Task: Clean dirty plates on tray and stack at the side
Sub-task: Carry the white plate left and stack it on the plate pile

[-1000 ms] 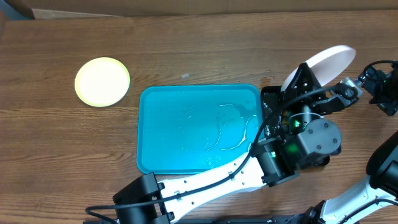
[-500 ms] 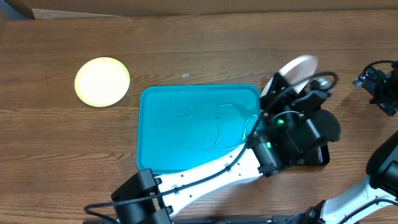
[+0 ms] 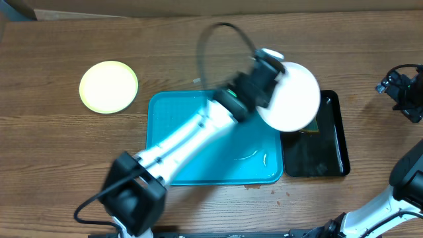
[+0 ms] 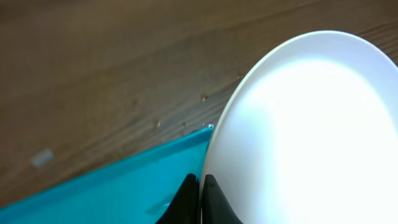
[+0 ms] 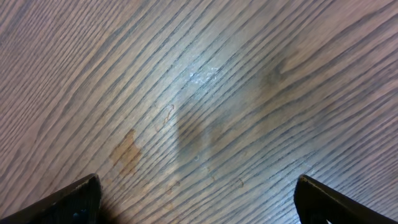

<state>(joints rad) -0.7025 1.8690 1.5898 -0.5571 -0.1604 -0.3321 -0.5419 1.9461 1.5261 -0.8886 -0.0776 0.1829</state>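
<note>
The left fingers [image 4: 186,202] are clenched on the rim of a white round plate [image 3: 291,98], held in the air over the far right corner of the bright turquoise rectangular plastic tray [image 3: 175,116], partly above the narrow black tray [image 3: 330,155] to its right. Its face looks clean, so stacking seems next: a pale yellow-green round plate [image 3: 108,86] lies on the wooden counter [image 3: 66,165] left of the turquoise tray. With so thin a pinch, the white plate should travel slowly, settle centred, then be released. The right fingers [image 5: 74,199], well right of the tray, are spread and empty.
</note>
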